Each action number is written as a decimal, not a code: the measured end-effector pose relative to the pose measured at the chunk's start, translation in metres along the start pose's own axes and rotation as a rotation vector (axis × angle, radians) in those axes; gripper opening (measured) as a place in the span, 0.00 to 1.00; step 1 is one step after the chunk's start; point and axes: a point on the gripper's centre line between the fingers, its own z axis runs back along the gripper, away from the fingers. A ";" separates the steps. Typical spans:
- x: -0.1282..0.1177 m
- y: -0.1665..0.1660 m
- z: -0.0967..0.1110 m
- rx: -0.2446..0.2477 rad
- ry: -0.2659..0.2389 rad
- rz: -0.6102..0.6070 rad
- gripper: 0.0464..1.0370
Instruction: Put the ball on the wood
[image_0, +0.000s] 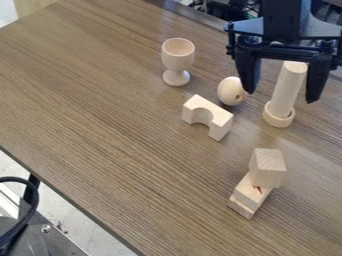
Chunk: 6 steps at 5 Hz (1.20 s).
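Observation:
The gripper (282, 95) hangs at the upper right with its two black fingers spread wide apart. Between them in the view stands a pale wooden cylinder (288, 85), its foot in a round wooden ring (278, 116); whether the fingers are level with it I cannot tell. Just left of the left fingertip lies the ball (231, 91), an egg-like wooden piece with a small dark hole. An arch-shaped wood block (214, 116) sits below and left of the ball. Nearer the front, a wooden cube (268, 168) rests on stacked flat wood blocks (248, 194).
A wooden goblet (178, 56) stands upright on the brown table (120, 130), left of the ball. The table's front edge runs diagonally at the lower left, with a black cable (30, 200) beyond it.

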 end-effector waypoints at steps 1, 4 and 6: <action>-0.003 0.004 -0.008 0.014 0.028 0.007 0.96; 0.084 0.051 0.014 0.099 -0.115 0.048 0.96; 0.100 0.095 -0.016 0.175 -0.072 0.069 0.96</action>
